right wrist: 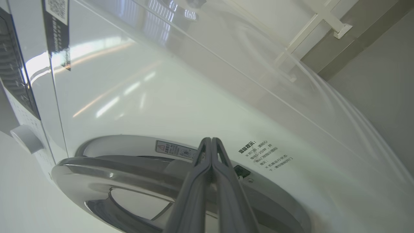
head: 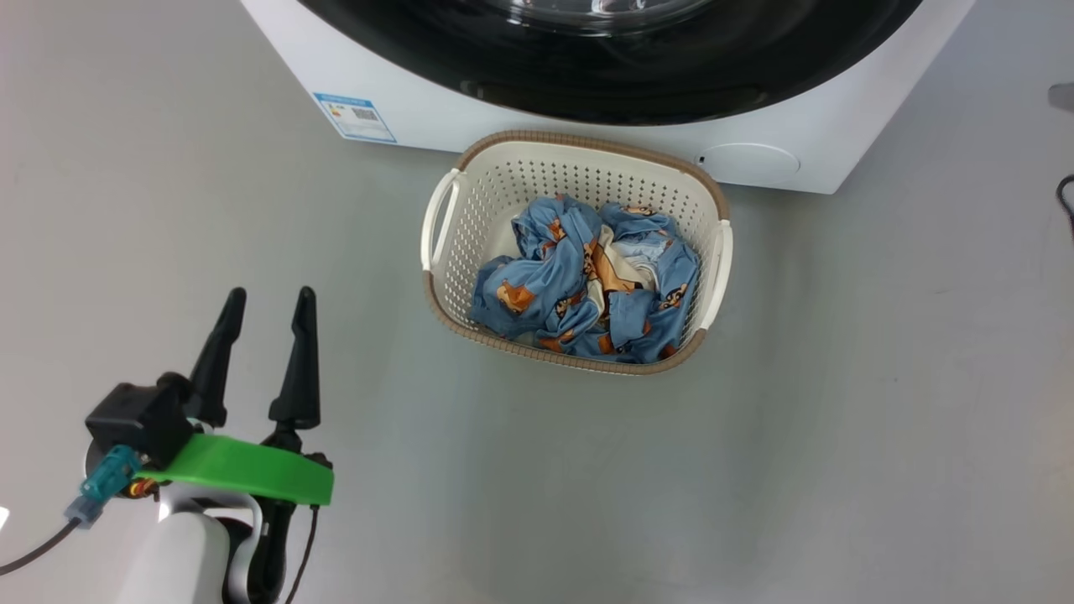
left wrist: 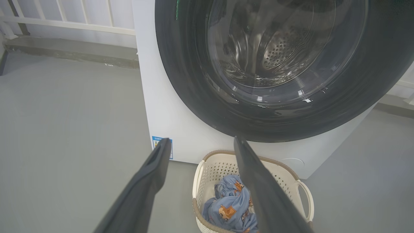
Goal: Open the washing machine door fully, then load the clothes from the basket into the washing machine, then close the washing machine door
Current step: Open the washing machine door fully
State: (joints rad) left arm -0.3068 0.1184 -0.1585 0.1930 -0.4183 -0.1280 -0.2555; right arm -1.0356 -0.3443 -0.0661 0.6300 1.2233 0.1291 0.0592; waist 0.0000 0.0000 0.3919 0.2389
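Observation:
The washing machine (head: pixel 436 117) stands white at the top of the head view, and the washing machine door (head: pixel 629 92) stands ajar at its front in the left wrist view, glossy black (left wrist: pixel 194 81), with the steel drum behind its glass. Directly before it on the floor is the cream basket (head: pixel 579 141), holding the crumpled light-blue clothes (head: pixel 587 285). Low at the left, well apart from the basket, my left gripper (head: pixel 272 294) is open and empty; its fingers frame the basket (left wrist: pixel 220 153) and clothes (left wrist: pixel 226 207). My right gripper (right wrist: pixel 211 139) is shut, tips at the door's silver rim (right wrist: pixel 97 168) by a warning label.
Grey floor spreads all around the basket. A blue sticker (head: pixel 355 116) marks the machine's lower left corner. A white railing (left wrist: pixel 64 22) runs behind the machine at the left. A dark cable (head: pixel 1064 197) lies at the right edge. A control knob (right wrist: pixel 26 139) juts from the panel.

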